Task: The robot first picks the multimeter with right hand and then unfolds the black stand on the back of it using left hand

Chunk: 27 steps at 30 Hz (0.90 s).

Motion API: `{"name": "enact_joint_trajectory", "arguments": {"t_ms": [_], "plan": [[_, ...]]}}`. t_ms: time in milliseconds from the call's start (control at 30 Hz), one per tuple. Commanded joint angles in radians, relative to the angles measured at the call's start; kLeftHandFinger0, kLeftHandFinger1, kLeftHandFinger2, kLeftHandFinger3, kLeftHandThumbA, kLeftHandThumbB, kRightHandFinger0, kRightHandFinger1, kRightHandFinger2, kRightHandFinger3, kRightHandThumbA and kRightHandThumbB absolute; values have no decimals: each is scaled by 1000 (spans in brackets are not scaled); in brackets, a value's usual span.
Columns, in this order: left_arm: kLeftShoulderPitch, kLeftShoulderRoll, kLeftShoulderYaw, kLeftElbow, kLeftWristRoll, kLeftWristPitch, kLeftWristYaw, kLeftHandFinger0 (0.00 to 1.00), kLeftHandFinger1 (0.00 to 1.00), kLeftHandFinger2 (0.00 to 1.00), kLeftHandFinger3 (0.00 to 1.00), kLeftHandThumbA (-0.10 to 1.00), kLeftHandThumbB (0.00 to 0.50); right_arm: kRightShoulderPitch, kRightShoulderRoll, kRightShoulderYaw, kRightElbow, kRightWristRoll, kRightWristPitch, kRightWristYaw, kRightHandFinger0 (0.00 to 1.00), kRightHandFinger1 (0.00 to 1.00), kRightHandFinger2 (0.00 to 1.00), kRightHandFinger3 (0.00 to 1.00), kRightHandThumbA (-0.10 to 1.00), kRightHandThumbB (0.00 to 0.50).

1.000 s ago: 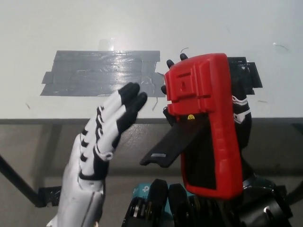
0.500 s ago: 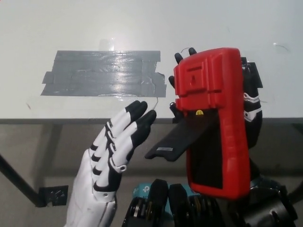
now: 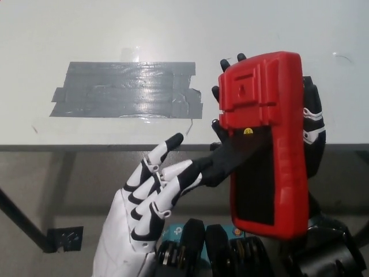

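The red multimeter (image 3: 262,109) is held upright off the table, back side facing me, with my black right hand (image 3: 311,130) shut on it from behind. Its black stand (image 3: 233,158) is swung out from the back and points down-left. My white left hand (image 3: 150,202) is open at lower left, its dark fingertips (image 3: 196,171) touching the stand's free end. Part of the right hand is hidden behind the meter.
A patch of grey tape strips (image 3: 127,90) lies on the white table (image 3: 86,34) to the left of the meter. The table's front edge (image 3: 86,147) runs across the middle, with the floor below.
My left hand has moved right and down, from apart to touching the stand's tip. The meter has shifted a little right and up in my right hand.
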Motion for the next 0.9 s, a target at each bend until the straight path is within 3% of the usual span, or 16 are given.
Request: {"name": "enact_joint_trajectory", "arguments": {"t_ms": [0,67,167,267,567,600,733,767,800,867], "plan": [[29,15,-30,-12,69,-28,67,1000,741,767,1000,1000,495,-38,128,14,-85,60,-74,-112,25,520,870,1000,-100,136],[38,23,-44,-14,117,-28,87,1000,729,801,1000,1000,480,-40,139,20,-96,60,-82,-156,1,493,848,1000,-100,111],[35,41,-63,-11,156,-28,120,1000,737,814,1000,1000,469,-48,147,29,-94,47,-91,-176,15,552,935,1000,-100,94],[40,36,-74,-8,158,-28,131,1000,751,810,1000,1000,475,-53,147,38,-95,46,-105,-197,17,558,936,1000,-100,92],[87,45,-98,-28,202,-28,155,1000,769,820,1000,1000,466,-22,177,92,-108,37,-140,-282,69,566,888,1000,-100,99],[122,33,-130,-21,253,-28,201,1000,833,877,1000,1000,493,1,182,130,-131,36,-182,-349,42,536,860,1000,-100,108],[126,33,-143,-14,269,-28,225,1000,846,888,1000,1000,499,1,183,141,-137,34,-198,-376,39,518,844,1000,-100,108],[128,-21,-200,52,395,-28,374,1000,845,873,1000,1000,448,-62,183,154,-146,28,-277,-480,8,476,817,1000,-100,108],[121,-59,-229,114,487,-28,479,1000,984,1000,1000,1000,418,-124,183,154,-149,35,-349,-551,0,434,789,1000,-100,96],[119,-60,-232,122,499,-28,495,1000,1000,1000,1000,1000,419,-129,183,155,-150,35,-358,-560,0,426,788,1000,-100,98]]}}
